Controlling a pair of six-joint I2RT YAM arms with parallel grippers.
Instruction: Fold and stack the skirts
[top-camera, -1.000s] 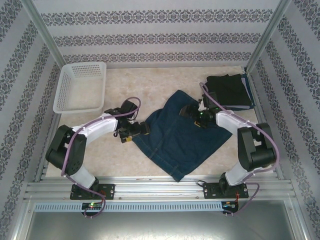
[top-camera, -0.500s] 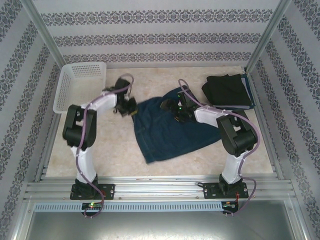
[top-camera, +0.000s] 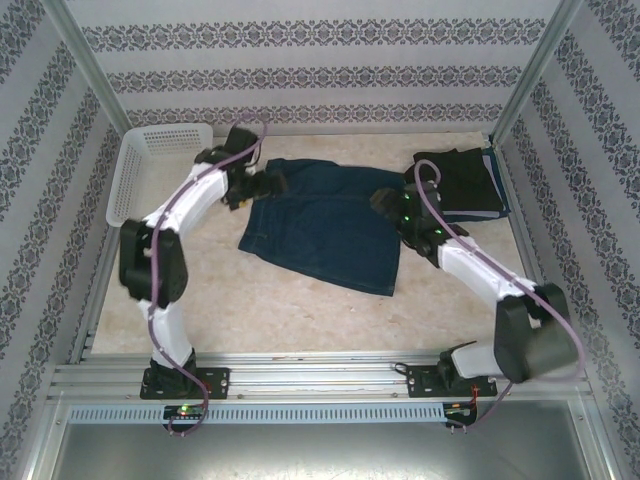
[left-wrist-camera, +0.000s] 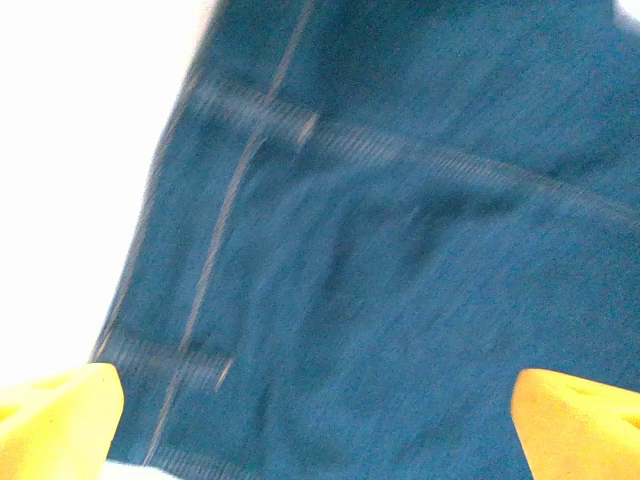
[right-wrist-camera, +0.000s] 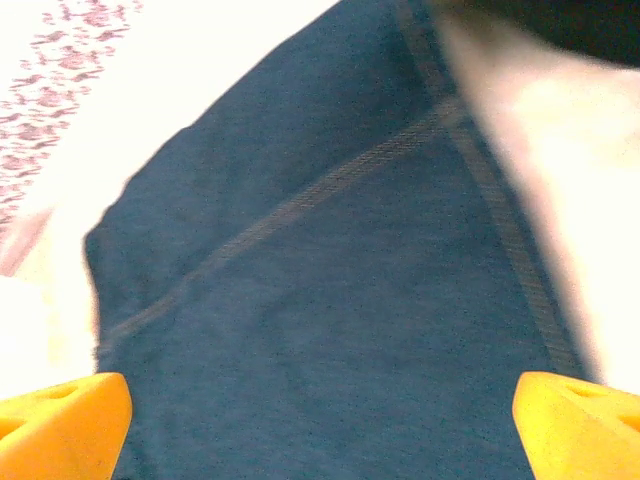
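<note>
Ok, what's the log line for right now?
denim skirt: flat on table | left end effector: open, over it | right end effector: open, over it

Denim skirt (top-camera: 320, 225) dragged farther back, spread flat.

Dark denim skirt (top-camera: 325, 225) spread flat at centre, black skirt (top-camera: 460, 180) folded, far right
</note>
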